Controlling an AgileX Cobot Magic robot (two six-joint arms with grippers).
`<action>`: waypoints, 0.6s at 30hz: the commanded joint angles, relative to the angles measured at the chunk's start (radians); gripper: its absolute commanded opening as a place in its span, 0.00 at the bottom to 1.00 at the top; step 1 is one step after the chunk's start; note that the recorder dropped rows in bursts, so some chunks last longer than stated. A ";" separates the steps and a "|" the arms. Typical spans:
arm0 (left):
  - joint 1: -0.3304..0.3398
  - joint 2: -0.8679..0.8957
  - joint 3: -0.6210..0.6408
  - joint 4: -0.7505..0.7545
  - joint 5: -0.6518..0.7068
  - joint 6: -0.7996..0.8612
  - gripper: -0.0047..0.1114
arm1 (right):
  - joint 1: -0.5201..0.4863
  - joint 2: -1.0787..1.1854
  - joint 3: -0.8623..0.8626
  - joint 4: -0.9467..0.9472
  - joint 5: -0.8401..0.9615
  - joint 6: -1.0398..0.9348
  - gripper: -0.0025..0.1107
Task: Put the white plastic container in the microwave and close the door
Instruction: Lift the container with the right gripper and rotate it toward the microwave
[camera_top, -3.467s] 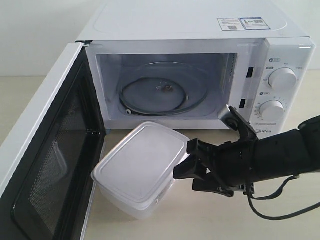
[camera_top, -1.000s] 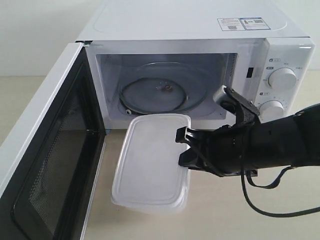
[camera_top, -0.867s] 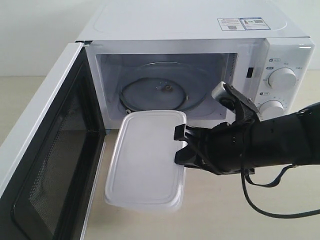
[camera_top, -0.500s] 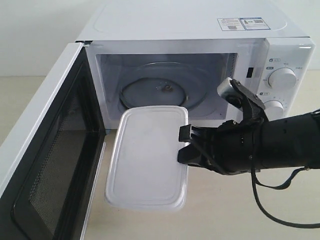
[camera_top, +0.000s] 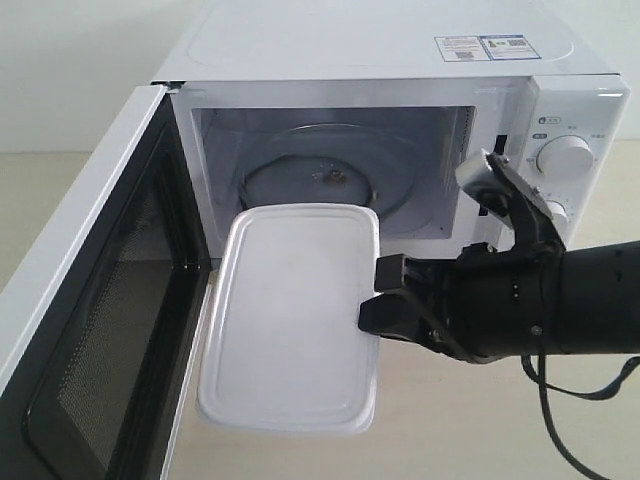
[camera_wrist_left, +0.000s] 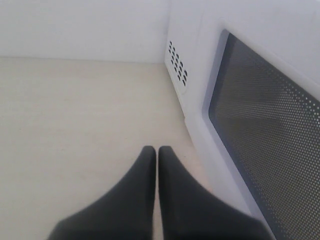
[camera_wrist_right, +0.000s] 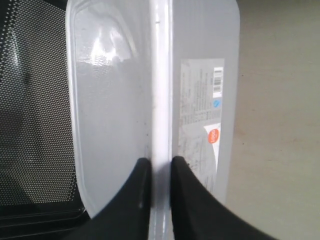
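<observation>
The white plastic container (camera_top: 290, 315) hangs in the air in front of the open microwave (camera_top: 400, 120), lid up, its far end near the cavity sill. My right gripper (camera_top: 372, 298) is shut on its right rim; in the right wrist view the fingers pinch the lid edge of the container (camera_wrist_right: 125, 100), with the red-marked label (camera_wrist_right: 202, 120) showing on the side wall. The door (camera_top: 95, 310) stands wide open at the left, dark window facing in. Inside lies the glass turntable (camera_top: 325, 175). My left gripper (camera_wrist_left: 157, 150) is shut and empty, beside the door's outer face (camera_wrist_left: 265, 130).
Two round knobs (camera_top: 565, 157) sit on the microwave's right panel, just behind my right arm (camera_top: 560, 300). A black cable (camera_top: 575, 440) trails under that arm. The beige table (camera_top: 460, 430) spreads in front of the microwave, and beige tabletop (camera_wrist_left: 75, 115) lies beside the door.
The container has been lifted off the table and turned lengthwise toward the cavity. Over the last second my right gripper has risen while still holding it.
</observation>
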 joint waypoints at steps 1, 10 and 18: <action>0.002 -0.003 0.004 -0.003 -0.004 -0.012 0.07 | 0.001 -0.072 0.020 0.005 -0.015 0.018 0.02; 0.002 -0.003 0.004 -0.003 -0.004 -0.012 0.07 | 0.176 -0.075 0.011 0.005 -0.249 0.182 0.02; 0.002 -0.003 0.004 -0.003 -0.004 -0.012 0.07 | 0.307 -0.075 -0.002 -0.244 -0.446 0.585 0.02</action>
